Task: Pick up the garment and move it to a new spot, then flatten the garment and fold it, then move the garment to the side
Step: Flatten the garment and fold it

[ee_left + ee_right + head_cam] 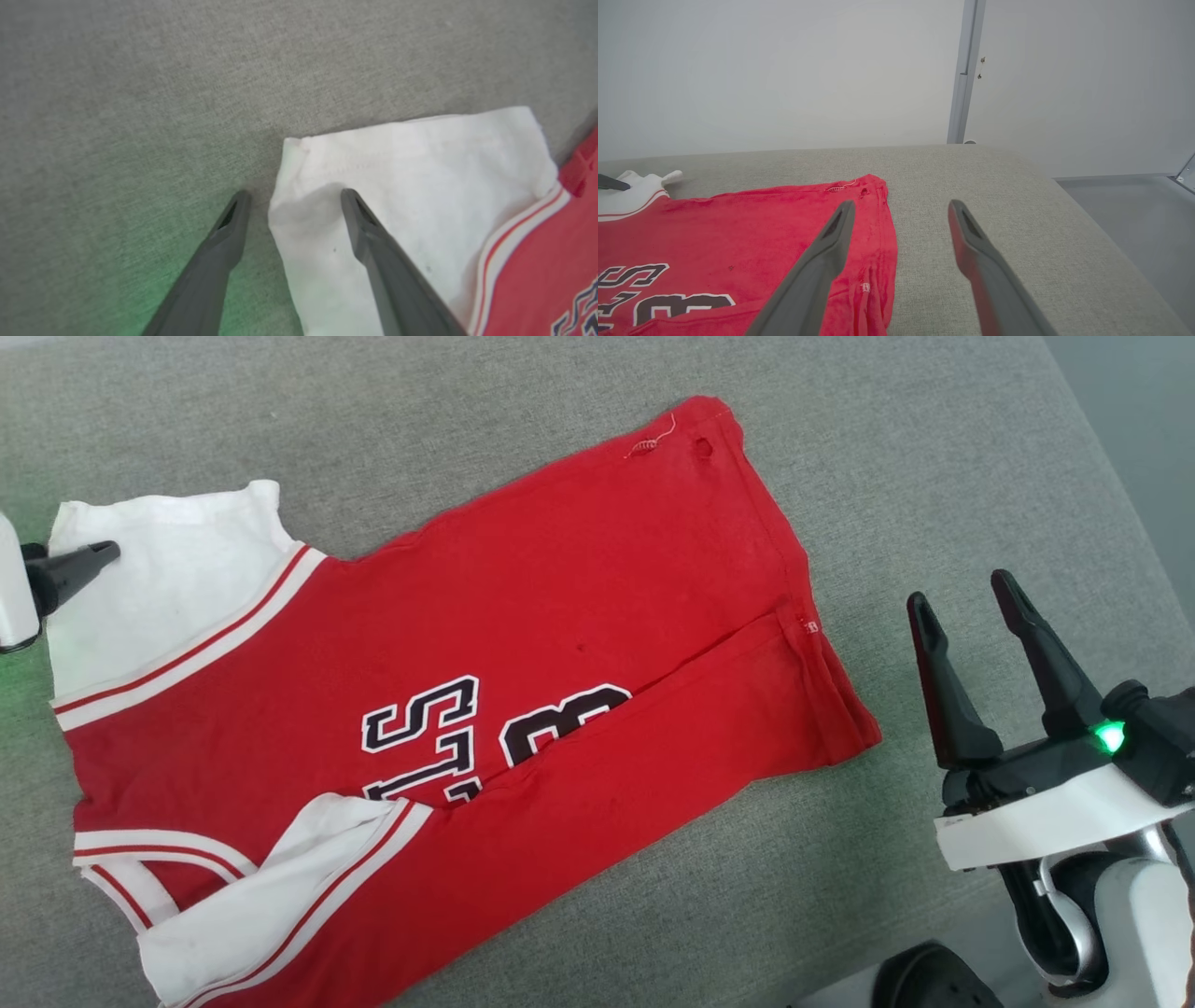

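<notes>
Partly folded, the garment (560,616) lies on grey upholstery (934,448).

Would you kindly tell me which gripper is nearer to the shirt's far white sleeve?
Left. The left gripper straddles the edge of the sleeve; the right gripper hovers beyond the hem of the shirt, well away.

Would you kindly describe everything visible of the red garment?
The garment is a soft red T-shirt with white sleeves, striped trim and black, white-edged lettering. It lies flat on the grey surface, one long side folded over the print, with a hole and loose thread near the hem. The open left gripper straddles one sleeve's edge.
</notes>
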